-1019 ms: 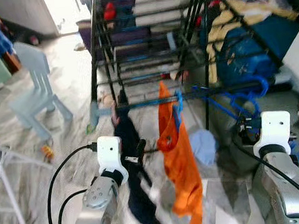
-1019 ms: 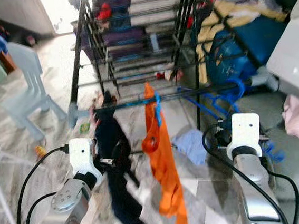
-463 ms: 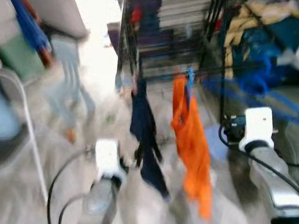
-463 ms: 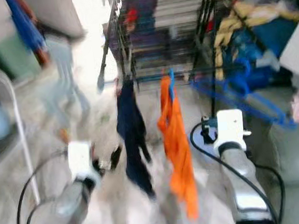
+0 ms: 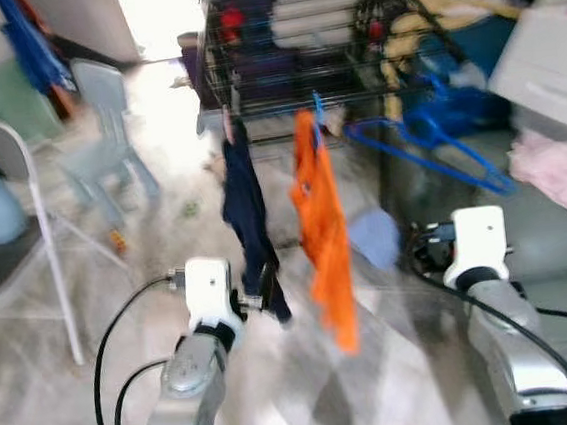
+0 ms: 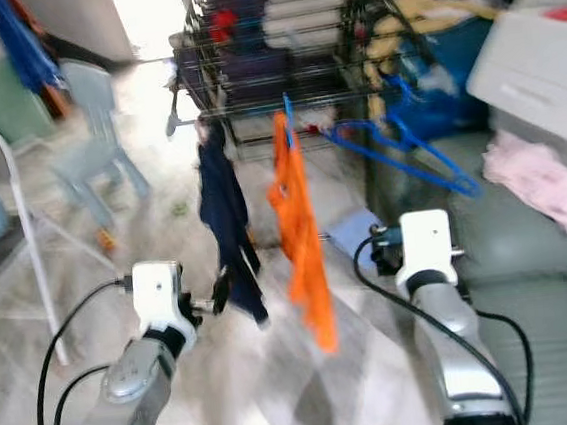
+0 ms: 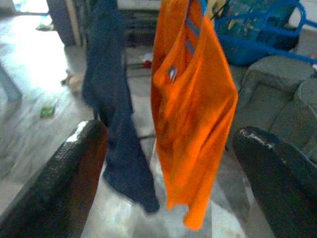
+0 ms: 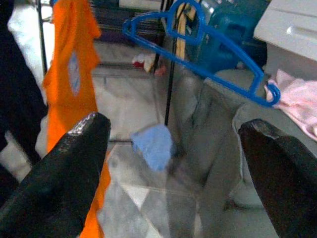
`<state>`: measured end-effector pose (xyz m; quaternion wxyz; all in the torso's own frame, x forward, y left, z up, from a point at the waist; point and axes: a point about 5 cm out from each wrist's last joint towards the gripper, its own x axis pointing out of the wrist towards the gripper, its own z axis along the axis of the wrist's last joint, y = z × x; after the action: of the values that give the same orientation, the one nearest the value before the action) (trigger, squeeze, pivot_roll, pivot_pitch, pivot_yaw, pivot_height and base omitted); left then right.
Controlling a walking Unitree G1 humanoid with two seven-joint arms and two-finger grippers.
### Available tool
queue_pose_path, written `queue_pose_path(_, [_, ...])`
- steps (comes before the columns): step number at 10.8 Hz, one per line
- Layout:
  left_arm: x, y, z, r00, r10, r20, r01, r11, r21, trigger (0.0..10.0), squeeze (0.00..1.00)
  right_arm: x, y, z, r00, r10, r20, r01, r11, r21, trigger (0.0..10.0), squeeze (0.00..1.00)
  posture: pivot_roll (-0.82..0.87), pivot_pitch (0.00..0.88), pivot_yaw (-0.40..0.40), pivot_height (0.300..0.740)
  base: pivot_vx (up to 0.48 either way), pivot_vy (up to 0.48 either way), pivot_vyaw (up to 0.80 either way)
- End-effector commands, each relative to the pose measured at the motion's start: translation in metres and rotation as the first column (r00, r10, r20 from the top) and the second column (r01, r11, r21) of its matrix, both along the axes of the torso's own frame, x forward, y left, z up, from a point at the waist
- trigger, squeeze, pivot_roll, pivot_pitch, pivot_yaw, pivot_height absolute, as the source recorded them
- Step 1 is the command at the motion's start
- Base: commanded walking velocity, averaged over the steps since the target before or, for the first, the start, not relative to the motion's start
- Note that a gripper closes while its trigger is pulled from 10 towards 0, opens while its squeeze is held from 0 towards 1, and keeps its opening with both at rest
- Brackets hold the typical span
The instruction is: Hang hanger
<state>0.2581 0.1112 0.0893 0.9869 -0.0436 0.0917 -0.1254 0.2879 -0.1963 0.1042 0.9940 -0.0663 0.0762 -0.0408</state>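
Both end effectors, left (image 7: 168, 163) & right (image 8: 168, 163), gaped wide, empty; blue plastic hanger (image 8: 208, 49) on black wire rack (image 5: 287, 41) looked light, stiff — prob. grip its straight bar.

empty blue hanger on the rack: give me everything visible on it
The blue hanger looks like thin plastic: a triangular frame with a hook, bare of clothing. It hangs tilted from the black drying rack, to the right of the orange garment, slanting down toward the pink cloth. Both grippers are open and apart from it.
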Motion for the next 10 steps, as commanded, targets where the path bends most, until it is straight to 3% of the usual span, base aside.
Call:
queue_pose_path(1, [0.000,0.007,0.000,1.000,0.027,0.002,-0.027,0.999,0.018,10.0,0.00,0.003,0.010,0.003,0.999,0.040,0.019,-0.041,0.999,0.024,10.0,0.00,-0.07,0.000,0.047,0.740,-0.349,0.000,0.00])
queue_pose_path(7, [0.011,0.009,0.004,0.996,0.085,0.042,-0.086,0.996,0.034,10.0,0.00,0.012,0.022,0.007,0.995,0.086,0.042,-0.088,0.995,0.045,10.0,0.00,-0.06,0.000,0.047,0.740,0.000,0.000,0.00])
queue_pose_path(10, [0.014,0.019,0.002,0.985,0.164,0.055,-0.168,0.982,0.082,10.0,0.00,0.016,0.028,0.011,0.991,0.116,0.060,-0.119,0.992,0.045,10.0,0.00,-0.07,0.000,0.048,0.740,0.000,0.000,0.00])
